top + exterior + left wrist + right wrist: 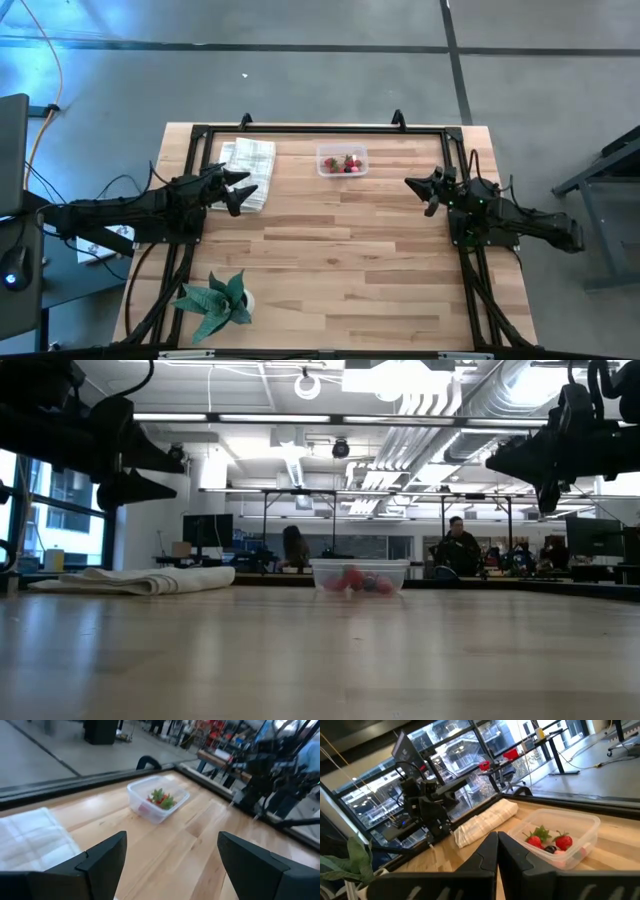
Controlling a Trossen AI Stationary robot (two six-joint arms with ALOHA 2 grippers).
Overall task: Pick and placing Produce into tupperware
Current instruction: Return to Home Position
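Note:
The clear tupperware (342, 161) stands near the table's far edge, a little right of centre, and also shows as the tupperware (360, 576), (157, 798), (560, 839). Red produce (345, 163) with green tops lies inside it; the produce (550, 841) includes a dark piece. My left gripper (240, 185) hovers open above the table's left part, beside the white cloth, seen as my left gripper (170, 852). My right gripper (425, 190) hovers shut above the table's right part, seen as my right gripper (497, 851). Both are clear of the tupperware.
A folded white cloth (247, 160) lies at the far left of the table. A green leafy plant (215, 298) stands near the near left corner. A black frame (320, 128) runs round the table. Bare wood (340, 250) spreads across the middle. People sit in the room beyond.

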